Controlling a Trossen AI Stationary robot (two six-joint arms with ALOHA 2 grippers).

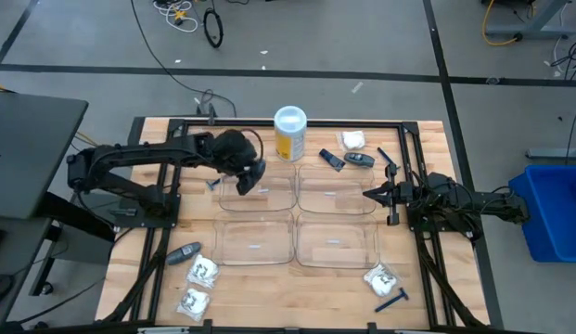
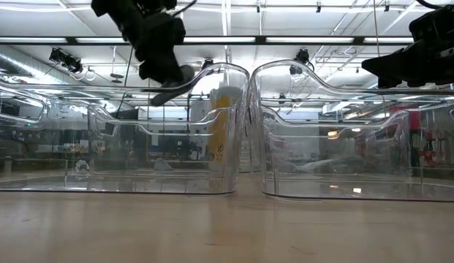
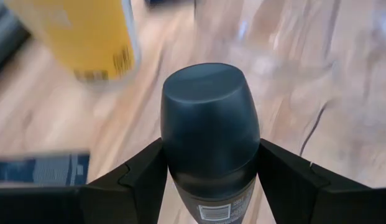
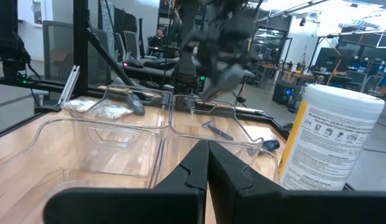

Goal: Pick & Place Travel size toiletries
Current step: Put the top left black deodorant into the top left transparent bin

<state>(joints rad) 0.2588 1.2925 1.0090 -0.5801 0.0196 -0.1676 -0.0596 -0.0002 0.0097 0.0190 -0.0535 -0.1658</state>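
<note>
We see the left hand [image 1: 251,177] clamped on a grey oval stick [image 3: 210,134], raised above the far-left clear tray [image 1: 257,193] on the wooden table [image 1: 297,292]. The right hand [image 1: 369,195] waits clenched and empty beside the far-right tray [image 1: 338,192]. Grey floor [image 1: 362,46] with cables surrounds the table.

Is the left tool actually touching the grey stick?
Touching. The left wrist view shows both fingers pressed against the sides of the grey stick, held by the left tool.
</note>
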